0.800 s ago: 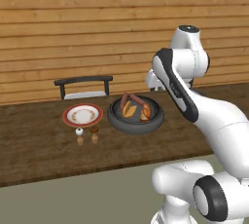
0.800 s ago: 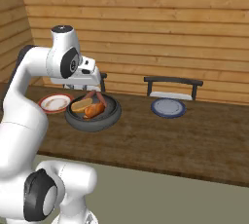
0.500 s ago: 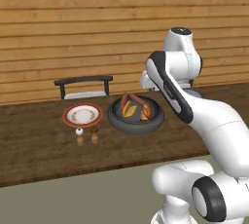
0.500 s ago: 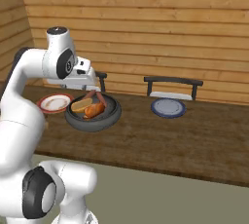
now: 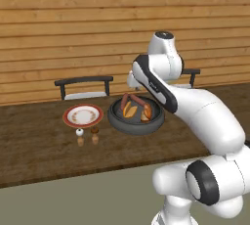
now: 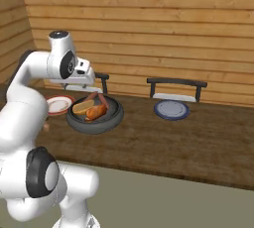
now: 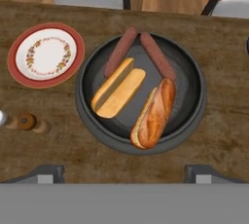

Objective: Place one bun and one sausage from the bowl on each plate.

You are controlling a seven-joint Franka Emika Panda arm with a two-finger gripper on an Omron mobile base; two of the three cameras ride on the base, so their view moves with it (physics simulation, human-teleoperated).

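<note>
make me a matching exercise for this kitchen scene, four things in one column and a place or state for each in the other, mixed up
Things:
1. two sausages
2. red-rimmed plate
3. blue plate
4. pincer

Places or states:
a. open, above the bowl
b. bare, close beside the bowl
c. lying in the bowl with the two buns
d. bare, apart from the bowl, in front of a chair

Pairs: 1-c, 2-b, 3-d, 4-a
</note>
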